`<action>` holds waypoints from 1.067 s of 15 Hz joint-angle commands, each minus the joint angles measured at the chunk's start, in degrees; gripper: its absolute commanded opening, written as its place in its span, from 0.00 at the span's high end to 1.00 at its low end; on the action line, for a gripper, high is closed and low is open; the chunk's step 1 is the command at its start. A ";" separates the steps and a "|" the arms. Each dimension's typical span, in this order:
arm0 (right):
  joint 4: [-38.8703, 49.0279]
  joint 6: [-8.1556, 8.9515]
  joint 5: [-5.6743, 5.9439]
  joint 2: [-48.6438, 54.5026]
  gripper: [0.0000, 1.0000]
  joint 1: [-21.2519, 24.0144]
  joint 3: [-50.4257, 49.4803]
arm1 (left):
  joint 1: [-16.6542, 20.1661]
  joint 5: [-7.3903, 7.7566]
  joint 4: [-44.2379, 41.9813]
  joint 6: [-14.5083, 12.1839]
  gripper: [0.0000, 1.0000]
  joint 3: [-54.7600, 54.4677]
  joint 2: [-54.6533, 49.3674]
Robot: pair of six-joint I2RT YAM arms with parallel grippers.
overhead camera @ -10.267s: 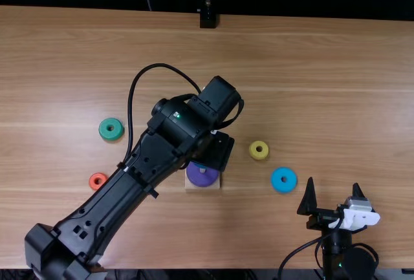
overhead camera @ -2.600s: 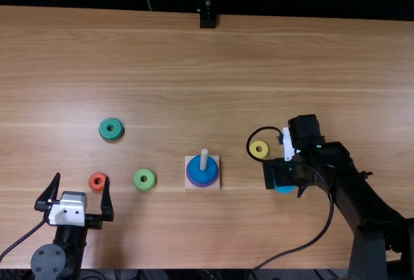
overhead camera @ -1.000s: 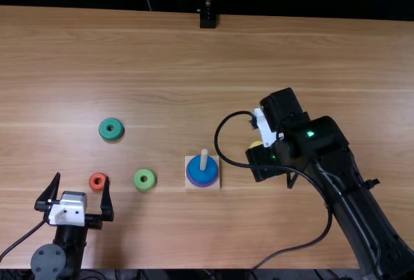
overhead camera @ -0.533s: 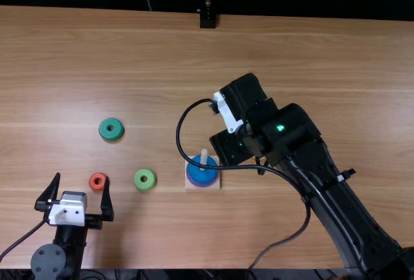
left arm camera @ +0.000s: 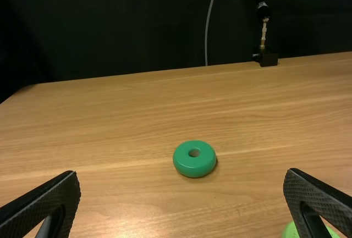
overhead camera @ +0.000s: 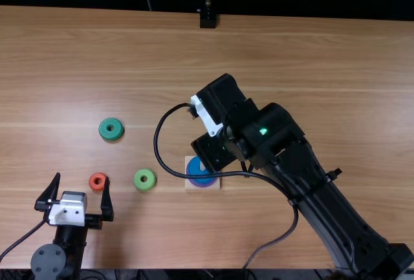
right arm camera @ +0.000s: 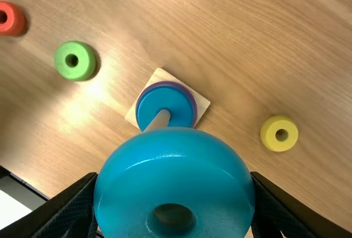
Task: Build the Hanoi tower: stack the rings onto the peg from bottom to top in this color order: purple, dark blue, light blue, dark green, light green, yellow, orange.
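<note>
Light blue ring (right arm camera: pixel 176 172) is gripped in the right gripper (overhead camera: pixel 210 152), clamped between its two fingers, one on each side. Ring's hole is visible, nothing through it in the right wrist view. Peg (right arm camera: pixel 158 120) stands just beyond the ring there, its upper end hidden behind it; can't tell if they touch. In the top view the right gripper sits over the far-right part of the square base (right arm camera: pixel 202 106), partly covering it. Dark blue ring (right arm camera: pixel 151 103) is on the peg, on top of the purple ring (right arm camera: pixel 194 101), which shows as a thin rim around it. Right wrist view has the yellow ring (right arm camera: pixel 270 133) flat on the table (overhead camera: pixel 336 66), apart from the base. Going left from the base in the top view: light green ring (overhead camera: pixel 144 185) flat on the wood, then orange ring (overhead camera: pixel 98 186), also flat. Dark green ring (left arm camera: pixel 194 167) lies farther from the table's near edge than those two, well apart from the base. Left gripper (overhead camera: pixel 83 178) is open and empty, fingers spread wide, near the table's near edge. Orange ring appears just beside its right finger from above; contact there, can't tell. Right arm's black cable (overhead camera: pixel 158 141) loops across the view of the base.
</note>
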State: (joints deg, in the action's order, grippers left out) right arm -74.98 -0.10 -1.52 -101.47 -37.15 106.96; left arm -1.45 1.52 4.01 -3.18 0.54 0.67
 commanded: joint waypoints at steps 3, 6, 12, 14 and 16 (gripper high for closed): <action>0.14 -0.01 -0.38 -1.71 1.00 -1.17 1.59 | 0.14 0.48 3.48 -0.83 0.00 -0.54 -0.67; 0.35 0.20 -0.38 -2.50 1.00 -1.70 1.68 | 0.14 0.38 3.58 -0.83 0.00 -0.54 -0.67; 0.77 0.31 -0.38 -3.56 1.00 -2.67 1.76 | 0.14 0.48 3.58 -0.83 0.00 -0.54 -0.67; 0.77 0.31 -0.38 -4.35 1.00 -2.67 1.76 | 0.14 0.48 3.48 -0.83 0.00 -0.54 -0.67; 0.88 0.31 -0.38 -4.61 1.00 -2.67 1.68 | 0.14 0.48 3.58 -0.83 0.00 -0.54 -0.67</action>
State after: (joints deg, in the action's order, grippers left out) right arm -74.28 0.08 -1.50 -105.10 -39.33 106.98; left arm -1.45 1.54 4.03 -3.22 0.54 0.67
